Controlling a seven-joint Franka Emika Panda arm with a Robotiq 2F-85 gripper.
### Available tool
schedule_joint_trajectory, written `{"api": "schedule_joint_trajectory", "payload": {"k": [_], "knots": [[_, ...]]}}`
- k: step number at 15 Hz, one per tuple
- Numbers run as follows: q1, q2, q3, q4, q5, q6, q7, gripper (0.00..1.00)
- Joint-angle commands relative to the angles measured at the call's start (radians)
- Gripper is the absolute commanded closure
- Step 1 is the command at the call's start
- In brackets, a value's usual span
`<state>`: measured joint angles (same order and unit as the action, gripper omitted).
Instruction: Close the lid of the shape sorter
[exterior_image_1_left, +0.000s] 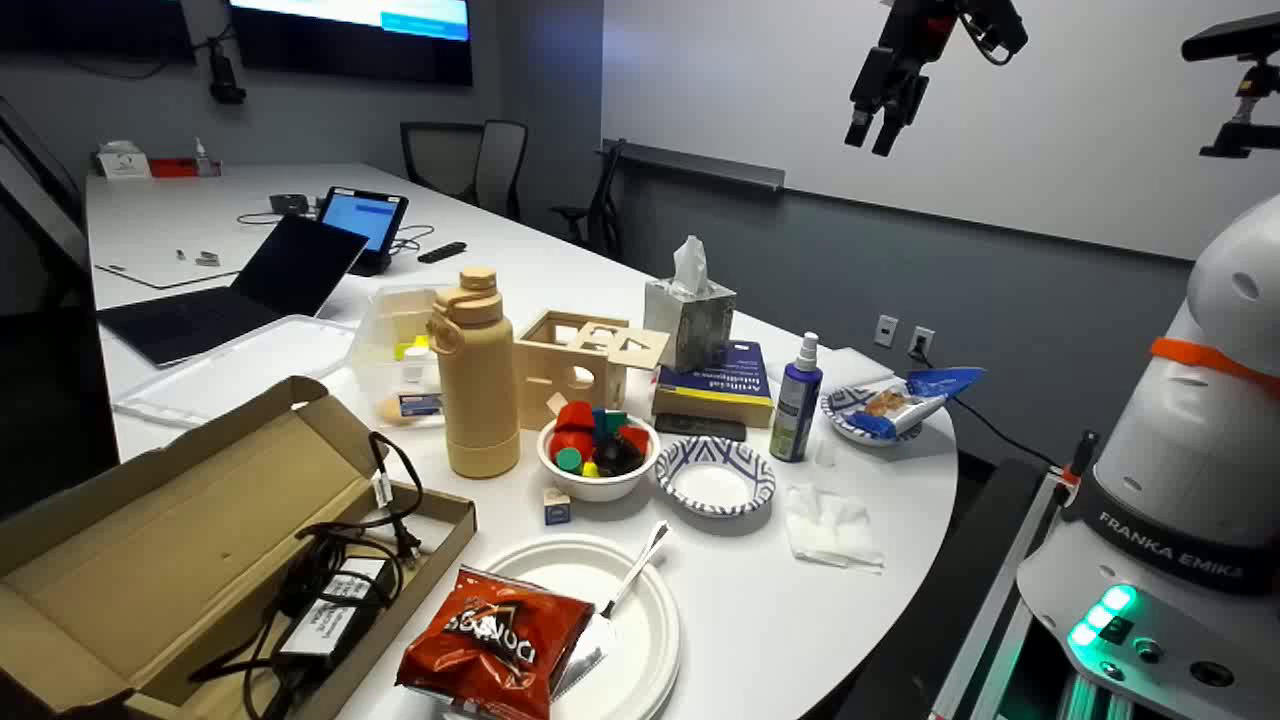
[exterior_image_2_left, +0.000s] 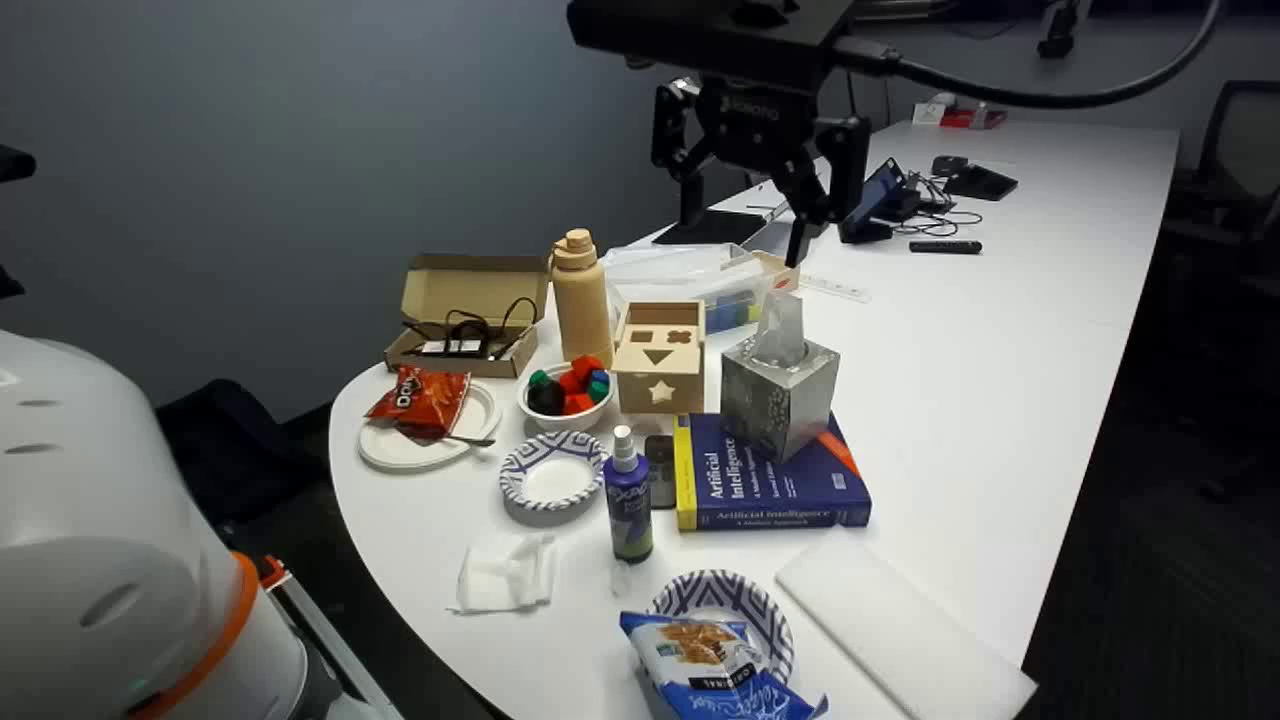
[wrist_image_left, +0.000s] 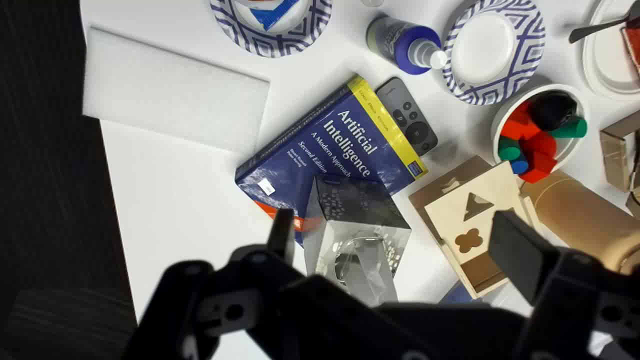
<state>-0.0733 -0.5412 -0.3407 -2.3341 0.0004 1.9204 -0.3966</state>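
The shape sorter is a pale wooden box with cut-out holes in its sides, standing on the table in both exterior views (exterior_image_1_left: 540, 385) (exterior_image_2_left: 635, 400) and in the wrist view (wrist_image_left: 482, 272). Its lid, a flat panel with shaped holes (exterior_image_1_left: 645, 346) (exterior_image_2_left: 682, 357) (wrist_image_left: 492, 225), lies partly slid out. It overhangs one side of the box, leaving the opposite end of the top uncovered. My gripper (exterior_image_1_left: 871, 140) (exterior_image_2_left: 745, 225) (wrist_image_left: 400, 245) is open and empty, high above the table. In the wrist view, one finger covers part of the sorter.
A tissue box (exterior_image_2_left: 775, 400) on a blue book (exterior_image_2_left: 780, 495) stands beside the sorter. A tall tan bottle (exterior_image_1_left: 480, 390) and a bowl of coloured blocks (exterior_image_1_left: 598, 488) are close to it. A spray bottle (exterior_image_1_left: 797, 400), patterned plates and an open cardboard box (exterior_image_1_left: 200, 540) are also there.
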Motion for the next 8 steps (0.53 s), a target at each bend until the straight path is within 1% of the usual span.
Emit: {"api": "schedule_joint_trajectory", "payload": {"k": [1,3,5,8], "knots": [[-0.021,0.005,0.017,0.004,0.011,-0.003,-0.010,0.00],[-0.009,0.022,0.051,-0.023,0.009,0.029,0.017,0.00],[0.009,0.041,0.100,-0.056,0.022,0.069,0.058,0.00],[0.046,0.098,0.195,-0.096,0.031,0.142,0.139,0.00]]}}
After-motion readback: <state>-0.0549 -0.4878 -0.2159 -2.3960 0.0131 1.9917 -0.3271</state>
